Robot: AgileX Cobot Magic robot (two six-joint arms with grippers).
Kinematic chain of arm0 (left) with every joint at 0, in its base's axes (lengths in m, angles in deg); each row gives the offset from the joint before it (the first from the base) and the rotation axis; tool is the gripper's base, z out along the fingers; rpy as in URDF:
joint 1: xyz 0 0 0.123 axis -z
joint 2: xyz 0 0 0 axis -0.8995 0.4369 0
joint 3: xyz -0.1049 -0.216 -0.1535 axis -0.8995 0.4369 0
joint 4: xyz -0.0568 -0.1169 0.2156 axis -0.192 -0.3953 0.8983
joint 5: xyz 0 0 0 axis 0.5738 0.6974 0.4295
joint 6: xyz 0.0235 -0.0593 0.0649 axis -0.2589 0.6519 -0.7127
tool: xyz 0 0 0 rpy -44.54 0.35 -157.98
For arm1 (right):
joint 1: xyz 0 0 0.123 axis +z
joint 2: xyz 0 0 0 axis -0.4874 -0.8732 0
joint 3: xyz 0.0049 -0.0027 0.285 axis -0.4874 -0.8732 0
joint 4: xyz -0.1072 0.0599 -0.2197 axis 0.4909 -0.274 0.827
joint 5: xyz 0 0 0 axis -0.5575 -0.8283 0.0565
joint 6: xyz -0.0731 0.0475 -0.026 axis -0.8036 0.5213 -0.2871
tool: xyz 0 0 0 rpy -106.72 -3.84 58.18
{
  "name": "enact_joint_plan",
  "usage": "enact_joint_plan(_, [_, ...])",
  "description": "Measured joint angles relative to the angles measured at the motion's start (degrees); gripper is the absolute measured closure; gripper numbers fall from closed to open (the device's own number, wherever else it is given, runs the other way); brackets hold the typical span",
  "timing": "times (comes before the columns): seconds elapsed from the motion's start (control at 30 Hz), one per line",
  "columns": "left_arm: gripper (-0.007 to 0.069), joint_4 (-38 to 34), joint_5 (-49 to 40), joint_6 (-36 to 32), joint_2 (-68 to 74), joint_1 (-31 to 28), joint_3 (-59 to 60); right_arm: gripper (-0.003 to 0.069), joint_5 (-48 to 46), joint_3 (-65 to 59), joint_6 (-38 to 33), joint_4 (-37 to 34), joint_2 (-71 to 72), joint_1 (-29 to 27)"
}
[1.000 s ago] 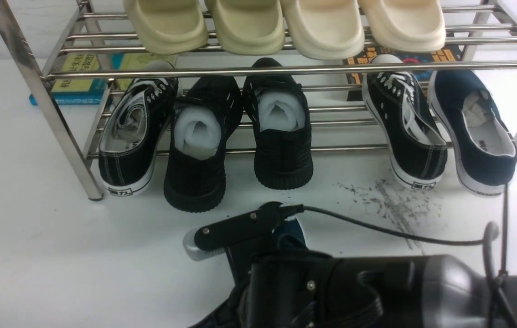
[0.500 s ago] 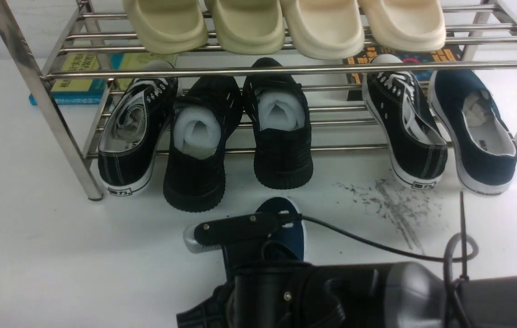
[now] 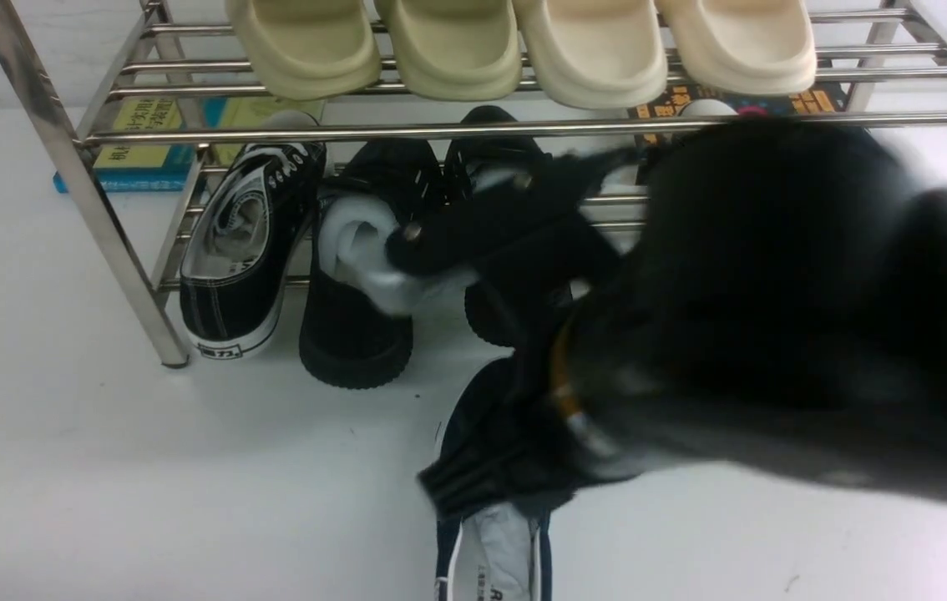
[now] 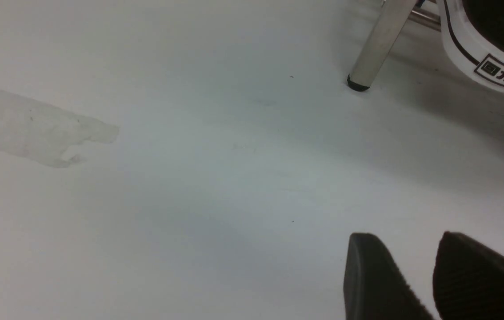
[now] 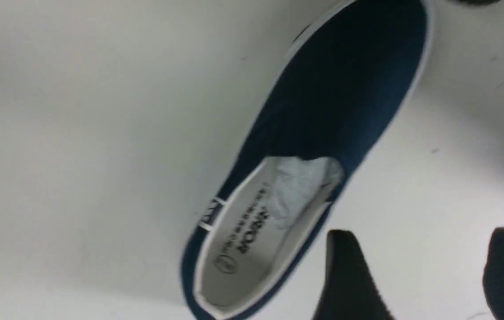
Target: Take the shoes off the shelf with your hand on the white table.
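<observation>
The navy shoe (image 5: 345, 89) has "WARRIOR" printed on its white insole (image 5: 243, 253). The black sneaker (image 4: 496, 22) carries "回力" on its heel label (image 4: 498, 73).

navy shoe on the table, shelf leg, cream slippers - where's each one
navy shoe (image 5: 345, 89), right wrist view, on its blue canvas upper
shelf leg (image 4: 378, 42), left wrist view, midway up the steel tube
cream slippers (image 3: 453, 50), front view, on the second from the left
</observation>
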Motion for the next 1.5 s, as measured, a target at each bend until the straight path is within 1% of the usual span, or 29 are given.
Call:
enact_joint_plan(0.07, [0.0382,0.0,0.0,0.0,0.0,0.0,0.0,0.0319,-0.8,0.3,-1.7,2.9,4.2,-2.0])
enact_joint_plan(0.13, [0.0382,0.0,0.0,0.0,0.0,0.0,0.0,0.0366,-1.1,0.4,-1.8,4.8,7.1,-5.6])
enact_joint_plan(0.23, [0.0382,0.0,0.0,0.0,0.0,0.0,0.0,0.044,-1.8,0.4,-1.9,5.3,9.8,-14.6])
enact_joint_plan(0.3, [0.0382,0.0,0.0,0.0,0.0,0.0,0.0,0.0475,-2.1,0.4,-2.4,4.7,10.1,-21.4])
enact_joint_plan(0.33, [0.0382,0.0,0.0,0.0,0.0,0.0,0.0,0.0492,-2.2,0.4,-3.3,3.9,10.0,-24.1])
enact_joint_plan(0.37, [0.0382,0.0,0.0,0.0,0.0,0.0,0.0,0.0496,-2.2,0.4,-3.5,3.7,9.9,-24.7])
enact_joint_plan(0.43, [0.0382,0.0,0.0,0.0,0.0,0.0,0.0,0.0551,-2.2,0.4,-8.4,-1.6,8.6,-34.2])
enact_joint_plan(0.47, [0.0382,0.0,0.0,0.0,0.0,0.0,0.0,0.0555,-2.2,0.4,-8.4,-1.6,8.4,-35.4])
enact_joint_plan(0.5, [0.0382,0.0,0.0,0.0,0.0,0.0,0.0,0.0574,-2.2,0.4,-10.3,-3.7,8.1,-37.1])
enact_joint_plan(0.53, [0.0382,0.0,0.0,0.0,0.0,0.0,0.0,0.0617,-2.3,0.4,-13.0,-7.6,7.2,-41.7])
enact_joint_plan(0.57, [0.0382,0.0,0.0,0.0,0.0,0.0,0.0,0.0646,-2.3,0.4,-15.0,-9.7,6.8,-43.8])
enact_joint_plan(0.6, [0.0382,0.0,0.0,0.0,0.0,0.0,0.0,0.0651,-2.3,0.4,-15.4,-10.2,6.6,-44.8])
enact_joint_plan(0.63, [0.0382,0.0,0.0,0.0,-0.1,0.0,0.0,0.0671,-2.4,0.4,-18.9,-15.3,5.8,-48.8])
enact_joint_plan(0.67, [0.0382,0.0,0.0,0.0,0.0,0.0,0.0,0.0673,-2.4,0.4,-20.3,-16.7,5.4,-50.3])
enact_joint_plan(0.73, [0.0382,0.0,0.0,0.0,0.0,0.0,0.0,0.0673,-2.4,0.4,-23.2,-20.1,4.4,-52.9])
enact_joint_plan(0.8, [0.0382,0.0,0.0,0.0,0.0,0.0,0.0,0.0673,-2.4,0.4,-25.1,-22.1,3.1,-54.3])
enact_joint_plan(0.93, [0.0382,0.0,0.1,0.0,0.0,0.0,0.0,0.0664,-1.4,0.4,-25.9,-21.6,-1.0,-54.9])
enact_joint_plan(1.1, [0.0382,0.0,0.1,0.0,0.0,0.0,0.0,0.0615,2.9,0.4,-25.9,-19.7,-5.2,-54.9])
enact_joint_plan(1.17, [0.0382,0.0,0.1,0.0,0.0,0.0,0.0,0.0545,4.8,0.4,-25.9,-19.3,-7.2,-54.9])
enact_joint_plan(1.33, [0.0382,0.0,0.1,0.0,0.0,0.0,0.0,0.0408,8.9,0.4,-25.9,-18.6,-9.8,-54.9])
enact_joint_plan(1.37, [0.0382,0.0,0.1,0.0,0.0,0.0,0.0,0.0398,9.4,0.4,-25.9,-18.5,-10.0,-54.9])
enact_joint_plan(1.4, [0.0382,0.0,0.1,0.0,0.0,0.0,0.0,0.0368,11.0,0.4,-25.9,-18.2,-10.6,-54.9])
enact_joint_plan(1.5, [0.0382,0.0,0.1,0.0,0.0,0.0,0.0,0.0346,13.8,0.4,-25.9,-17.0,-11.7,-55.0])
